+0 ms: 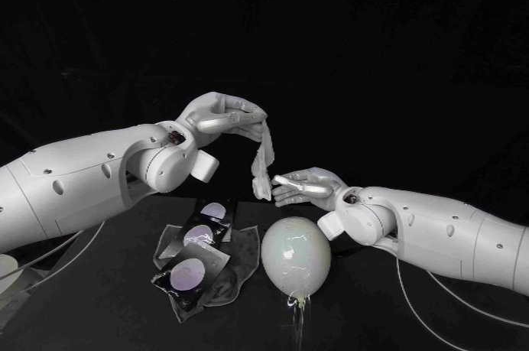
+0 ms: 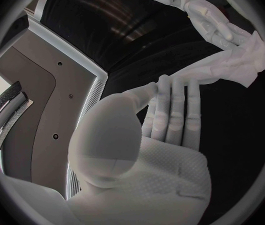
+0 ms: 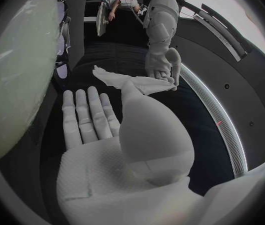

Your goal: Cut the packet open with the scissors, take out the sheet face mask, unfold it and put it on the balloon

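Head view first. My left hand [image 1: 226,114] is up high, fingers pinched on the top end of the white, limp, folded sheet face mask [image 1: 262,156]. The mask hangs as a narrow strip in the air between my hands. My right hand [image 1: 303,186] is lower, thumb and fingers still open at the bottom end. Right under that sits the pale oval rubber balloon [image 1: 296,255] on the black table [image 1: 364,324]. The dark foil packet [image 1: 189,273] lies crumpled beside it, on my left.

Over to the left wrist view. My own left hand [image 2: 164,130] has its fingers stretched up together. The mask [image 2: 232,67] runs from their tips as a wrinkled band to my right hand [image 2: 215,22].

Right wrist view now. My right hand [image 3: 107,135] has its fingers flat and its thumb raised to the mask's edge [image 3: 129,82]. My left hand [image 3: 160,67] comes down onto the far end. The balloon [image 3: 17,75] looms close alongside.

How will it handle? I'd say featherlight, floppy, probably damp and clingy, and easy to tear. Its layers will stick together, so I'd grip outer edges and corners and peel gently apart, not tug the middle. The balloon will likely roll at a nudge, so I'd drape the mask on and not press.
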